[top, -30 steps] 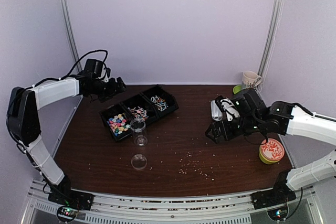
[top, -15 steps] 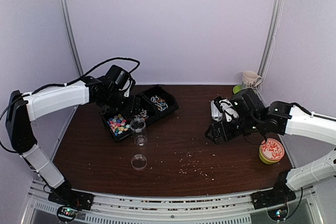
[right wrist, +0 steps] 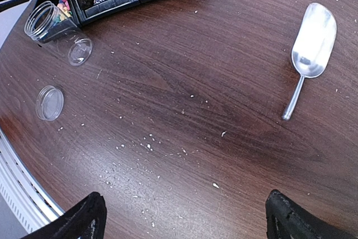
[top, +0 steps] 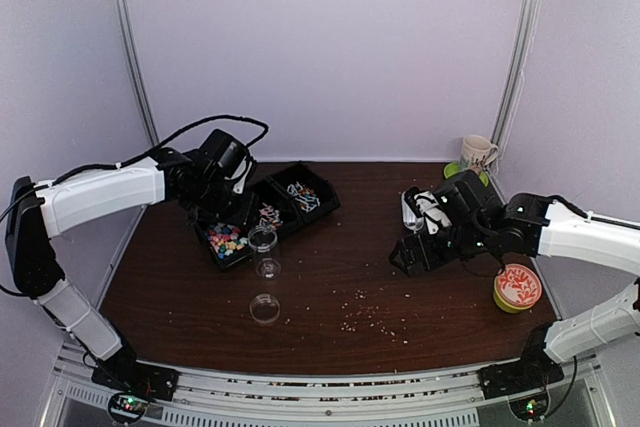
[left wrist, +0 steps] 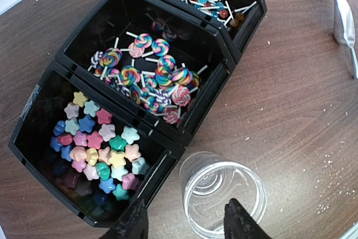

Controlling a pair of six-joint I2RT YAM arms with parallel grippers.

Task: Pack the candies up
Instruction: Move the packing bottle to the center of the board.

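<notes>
Hardly begun, by the look of it. Shows the star-shaped candies (left wrist: 100, 155) all in the near compartment of the black 3-part tray (left wrist: 162, 141), lollipops (left wrist: 151, 79) in the other 2. Shows none in the clear jar (left wrist: 224, 194), upright and open just beside the tray. Leaves filling, then closing with the lid (right wrist: 49, 103), lying apart on the table (right wrist: 224, 110). Left gripper (left wrist: 187, 225) above the jar with jaws apart, gripping nothing; right gripper (right wrist: 184, 228) with jaws wide apart, also empty. No brand or writing readable anywhere.
</notes>
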